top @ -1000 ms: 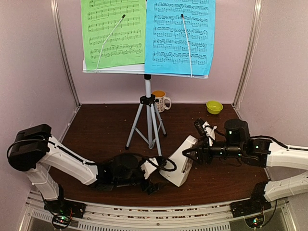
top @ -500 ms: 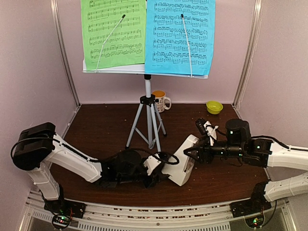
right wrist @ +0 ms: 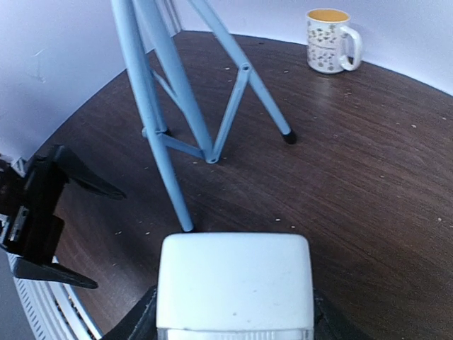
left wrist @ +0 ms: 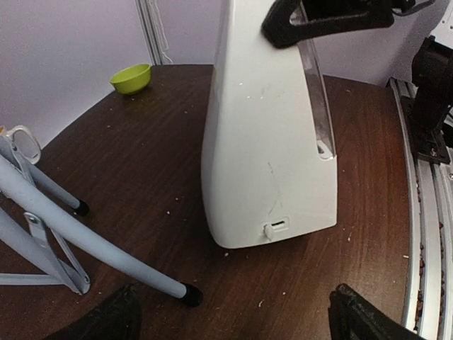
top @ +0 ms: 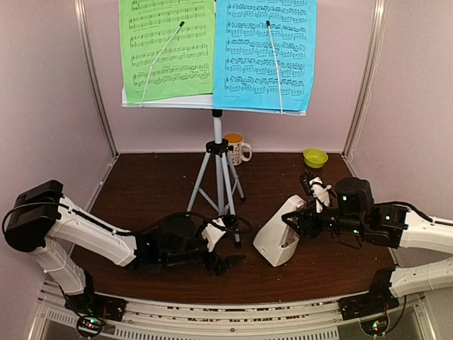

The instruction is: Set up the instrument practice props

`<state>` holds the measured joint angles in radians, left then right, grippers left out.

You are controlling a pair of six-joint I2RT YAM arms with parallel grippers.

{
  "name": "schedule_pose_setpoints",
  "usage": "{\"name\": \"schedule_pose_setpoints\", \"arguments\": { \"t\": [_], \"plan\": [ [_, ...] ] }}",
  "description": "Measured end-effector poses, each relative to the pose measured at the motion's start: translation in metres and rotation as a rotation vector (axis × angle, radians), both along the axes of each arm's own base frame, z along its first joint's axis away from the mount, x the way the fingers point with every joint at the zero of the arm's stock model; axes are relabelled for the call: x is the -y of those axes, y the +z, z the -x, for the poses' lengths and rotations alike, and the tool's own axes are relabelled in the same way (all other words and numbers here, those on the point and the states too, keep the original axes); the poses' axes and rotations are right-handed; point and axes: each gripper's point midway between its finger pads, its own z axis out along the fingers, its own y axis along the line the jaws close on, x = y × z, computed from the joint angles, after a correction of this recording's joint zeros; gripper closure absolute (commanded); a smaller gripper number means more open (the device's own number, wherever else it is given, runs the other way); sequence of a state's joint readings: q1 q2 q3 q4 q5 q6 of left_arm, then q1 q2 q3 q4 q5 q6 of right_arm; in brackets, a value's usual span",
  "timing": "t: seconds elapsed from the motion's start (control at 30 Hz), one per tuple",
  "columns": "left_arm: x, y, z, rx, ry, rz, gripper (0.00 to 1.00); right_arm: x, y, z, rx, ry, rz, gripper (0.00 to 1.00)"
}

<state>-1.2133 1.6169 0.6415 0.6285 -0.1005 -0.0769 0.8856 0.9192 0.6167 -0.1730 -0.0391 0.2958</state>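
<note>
**Right gripper clamped on the metronome's peak, right of the tripod**

Right gripper [top: 292, 221] is clenched on the narrow top of the white pyramid-shaped plastic metronome [top: 277, 241]. In the right wrist view its black fingers [right wrist: 138, 322] sit on either side of the flat white cap. The left gripper [top: 225, 256] grasps nothing. Its jaws are spread wide, low over the dark brown wooden table [top: 340, 265], on the near side of the silver tripod [top: 218, 177] and apart from the metronome.

The metronome sits to the right of the tripod, near its front feet but not touching them. In the left wrist view its base is not yet flat on the table. Above the tripod, the pale grey music stand desk [top: 191, 104] carries the green music sheet [top: 166, 49] and the blue music sheet [top: 265, 53] side by side.

The shell looks rigid, smooth and hollow, so it is probably light, with most of its weight low in the base. Its tapered walls would let pinched fingers creep upward, so the hold at the peak seems fit for steadying or sliding rather than a long carry. The clear cover [left wrist: 315, 92] on one face looks thin and may unclip or crack if squeezed. A safer hold would span the two opaque side walls. Any mechanism inside is likely delicate, which argues for a soft set-down.
</note>
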Motion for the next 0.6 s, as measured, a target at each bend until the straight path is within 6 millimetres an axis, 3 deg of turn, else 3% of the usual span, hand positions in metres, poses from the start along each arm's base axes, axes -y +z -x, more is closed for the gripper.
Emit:
{"name": "schedule_pose_setpoints", "arguments": {
  "t": [0.13, 0.3, 0.5, 0.6],
  "plan": [
    [-0.007, 0.017, -0.005, 0.027, 0.039, 0.035, 0.05, 0.008, -0.002, -0.003, 0.005, -0.104, 0.018, 0.79],
    [-0.013, 0.021, -0.011, 0.044, 0.082, 0.040, 0.04, 0.001, -0.011, -0.005, -0.018, -0.212, 0.091, 0.73],
    [-0.018, 0.023, -0.018, 0.056, 0.121, 0.041, 0.04, -0.014, -0.011, -0.005, 0.011, -0.331, 0.147, 0.46],
    [-0.020, 0.027, -0.020, 0.061, 0.133, 0.049, 0.04, -0.023, -0.006, -0.003, 0.021, -0.378, 0.132, 0.42]
  ]
}}
